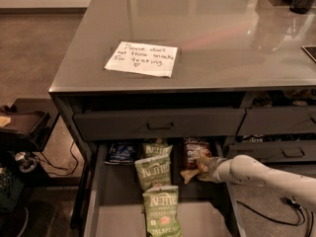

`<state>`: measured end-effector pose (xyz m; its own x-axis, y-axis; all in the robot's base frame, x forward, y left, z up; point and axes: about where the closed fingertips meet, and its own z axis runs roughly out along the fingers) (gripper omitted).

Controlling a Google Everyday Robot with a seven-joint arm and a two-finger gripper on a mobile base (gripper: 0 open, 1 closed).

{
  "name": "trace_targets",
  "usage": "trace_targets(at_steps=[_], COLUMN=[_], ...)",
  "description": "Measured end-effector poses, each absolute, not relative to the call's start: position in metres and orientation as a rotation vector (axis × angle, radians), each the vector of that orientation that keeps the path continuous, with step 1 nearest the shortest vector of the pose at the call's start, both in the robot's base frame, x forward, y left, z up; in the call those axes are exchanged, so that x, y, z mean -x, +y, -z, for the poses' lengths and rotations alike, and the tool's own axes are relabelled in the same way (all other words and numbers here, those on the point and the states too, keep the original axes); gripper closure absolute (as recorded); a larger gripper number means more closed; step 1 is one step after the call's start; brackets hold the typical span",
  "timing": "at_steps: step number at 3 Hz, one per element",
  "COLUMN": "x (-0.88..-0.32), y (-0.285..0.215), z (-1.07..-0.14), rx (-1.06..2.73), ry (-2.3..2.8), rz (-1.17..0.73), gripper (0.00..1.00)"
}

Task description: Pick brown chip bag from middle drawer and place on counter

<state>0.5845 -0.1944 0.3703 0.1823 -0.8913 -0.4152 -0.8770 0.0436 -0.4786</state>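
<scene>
One pincer (198, 168), grip impossible to tell, meets the brown bag (196, 148) at its 6 o'clock edge in the drawer (118, 218); lift slowly, clearing the upper front (123, 125).

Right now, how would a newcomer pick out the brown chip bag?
Under the grey counter, the middle drawer is pulled open. At its back right lies the brown chip bag, with the gripper at its front edge. It is dark brown, unlike the green Kettle bags and the dark blue bag nearby.

High front view; fingers (200, 166) in drawer (121, 217)
</scene>
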Motion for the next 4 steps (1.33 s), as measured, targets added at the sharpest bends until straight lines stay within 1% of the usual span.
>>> trace_targets(at_steps=[1, 2, 3, 4], x=[-0.594, -0.597, -0.592, -0.579], y=[-0.189, -0.182, -0.177, -0.177], z=[-0.367, -0.374, -0.389, -0.416], rx=[1.783, 1.755, 1.735, 1.72], ry=[1.657, 1.638, 1.622, 1.6], rz=[0.02, 0.01, 0.007, 0.021], gripper=[0.64, 0.89, 1.0, 1.0])
